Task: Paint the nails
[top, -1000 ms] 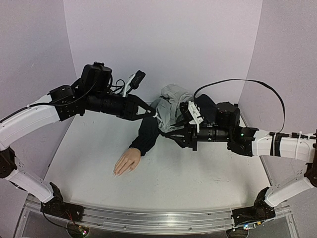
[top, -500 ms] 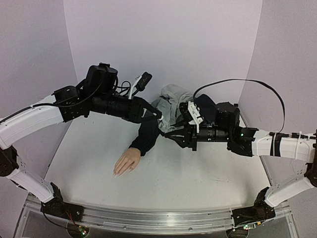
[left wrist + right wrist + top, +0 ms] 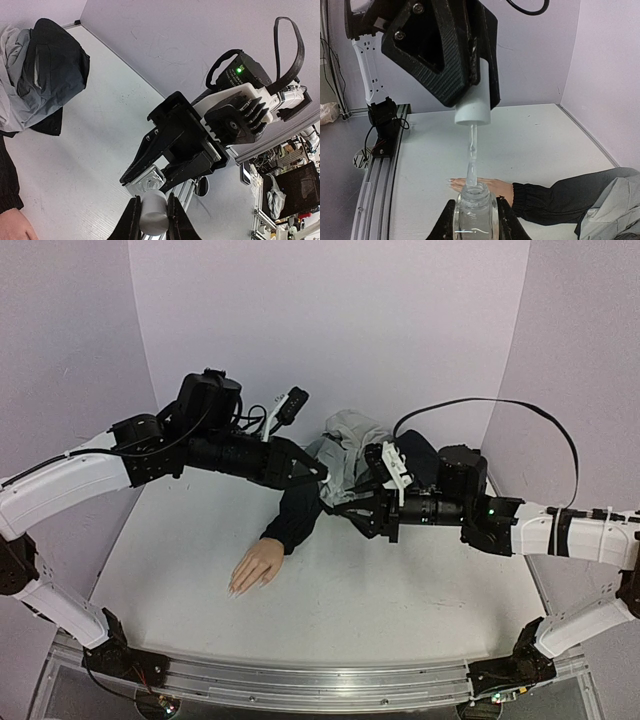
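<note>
**Nails: small, fixed targets; brush drawn, none coated**

Nails lay on the mannequin hand, flat on the table: tiny, glossy, rigid, judged needing light strokes. Left gripper was clamped on the white brush cap; right gripper was clamped on the bottle.

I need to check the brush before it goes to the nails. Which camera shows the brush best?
The right wrist view: the brush hangs from the white cap held by the left hand, its tip at the neck of the bottle. The left wrist view shows only the cap. In the top external view the arms hide it.
</note>
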`<state>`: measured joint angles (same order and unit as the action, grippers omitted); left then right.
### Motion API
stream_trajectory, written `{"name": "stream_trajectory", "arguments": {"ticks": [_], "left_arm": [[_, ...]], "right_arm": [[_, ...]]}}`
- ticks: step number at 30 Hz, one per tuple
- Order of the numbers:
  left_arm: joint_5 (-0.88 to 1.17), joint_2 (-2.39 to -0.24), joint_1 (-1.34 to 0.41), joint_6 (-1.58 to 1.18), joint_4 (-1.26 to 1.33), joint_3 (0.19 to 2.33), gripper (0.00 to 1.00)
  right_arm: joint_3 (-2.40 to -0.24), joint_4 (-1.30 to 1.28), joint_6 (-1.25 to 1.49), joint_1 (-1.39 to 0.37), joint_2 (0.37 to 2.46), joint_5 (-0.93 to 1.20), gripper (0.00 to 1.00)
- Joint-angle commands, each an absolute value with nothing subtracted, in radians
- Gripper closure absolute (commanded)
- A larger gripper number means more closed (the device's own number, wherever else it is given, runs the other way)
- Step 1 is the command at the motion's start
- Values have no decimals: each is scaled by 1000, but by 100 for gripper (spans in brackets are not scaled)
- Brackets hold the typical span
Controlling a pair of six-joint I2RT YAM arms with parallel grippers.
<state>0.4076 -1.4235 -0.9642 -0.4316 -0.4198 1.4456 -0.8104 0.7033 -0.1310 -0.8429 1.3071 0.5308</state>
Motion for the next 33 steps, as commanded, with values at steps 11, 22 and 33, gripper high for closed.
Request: {"name": "stream_trajectory", "arguments": {"ticks": [11,22,33], "left_arm": [[391,-1443,-980,-400,-413,1503,100],[374,-1477,-998,-390,-464,1532,100],[255,-1544,-1020,-403,-668,1631,100]], "right_arm": [[-836,769,-137,-848,1276,534,100],[-850,758,-135,-848,1286,538,100],[-889,730,-134,-858,1328,436,100]]}}
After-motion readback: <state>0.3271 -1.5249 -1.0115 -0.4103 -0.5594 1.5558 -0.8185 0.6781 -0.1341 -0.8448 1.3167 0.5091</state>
